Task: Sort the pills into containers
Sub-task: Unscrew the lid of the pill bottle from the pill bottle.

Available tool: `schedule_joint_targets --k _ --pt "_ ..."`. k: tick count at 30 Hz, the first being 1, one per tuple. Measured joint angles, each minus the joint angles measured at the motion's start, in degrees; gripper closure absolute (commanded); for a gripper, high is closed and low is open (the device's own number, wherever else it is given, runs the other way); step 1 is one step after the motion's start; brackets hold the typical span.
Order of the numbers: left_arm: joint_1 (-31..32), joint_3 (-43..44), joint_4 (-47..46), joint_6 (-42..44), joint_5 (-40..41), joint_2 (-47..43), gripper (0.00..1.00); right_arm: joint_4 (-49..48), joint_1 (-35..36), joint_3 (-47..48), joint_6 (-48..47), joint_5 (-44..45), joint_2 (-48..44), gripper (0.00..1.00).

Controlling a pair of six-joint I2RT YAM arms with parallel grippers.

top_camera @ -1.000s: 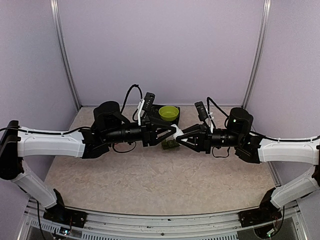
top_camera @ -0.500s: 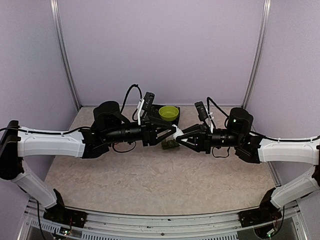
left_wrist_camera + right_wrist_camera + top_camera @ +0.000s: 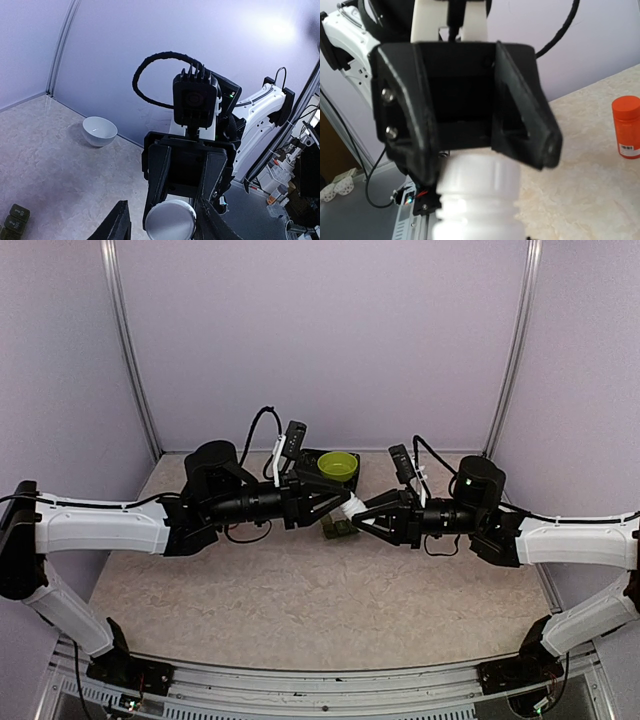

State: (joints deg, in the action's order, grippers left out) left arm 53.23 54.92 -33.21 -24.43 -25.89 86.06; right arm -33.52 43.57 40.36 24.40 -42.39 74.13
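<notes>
Where the two arms meet above the far half of the surface [image 3: 300, 610], a white bottle [image 3: 352, 506] is held crosswise in the air between them, clear of the surface. The right gripper [image 3: 364, 513] is closed on the bottle's body, one finger at each side. The left gripper [image 3: 342, 503] faces it head-on, its jaws part-way apart and set either side of the bottle's white cap [image 3: 479, 175]. The left wrist view shows a sliver of gap beside one finger and the right wrist view is blurred there, so I cannot tell whether the pads actually bite on the cap. The containers [image 3: 338, 529] are three dark green boxes joined in a row. They rest on the surface just under the meeting point, on its near side, roughly midway between the left and right edges and closer to the far edge than to the near one. In the left wrist view their lids look down. A lime-green bowl [image 3: 338, 466] sits close to the far edge, behind the containers. An orange bottle [image 3: 626, 127] stands upright on the surface, well apart from the white one, and shows only in the right wrist view.
</notes>
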Motion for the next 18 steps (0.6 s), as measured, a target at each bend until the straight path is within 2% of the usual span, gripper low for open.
schedule_joint_targets --k 7,13,18 --pt "-0.5 0.0 0.2 -1.0 1.1 -0.3 0.59 0.7 0.0 -0.6 -1.1 0.5 0.0 1.0" --pt "-0.4 0.0 0.2 -1.6 0.8 -0.3 0.35 0.6 0.0 -0.6 -1.0 0.5 0.9 1.0" --pt "-0.5 -0.2 0.3 -1.8 0.9 -0.4 0.27 0.6 0.0 -0.6 -1.0 0.5 1.1 1.0"
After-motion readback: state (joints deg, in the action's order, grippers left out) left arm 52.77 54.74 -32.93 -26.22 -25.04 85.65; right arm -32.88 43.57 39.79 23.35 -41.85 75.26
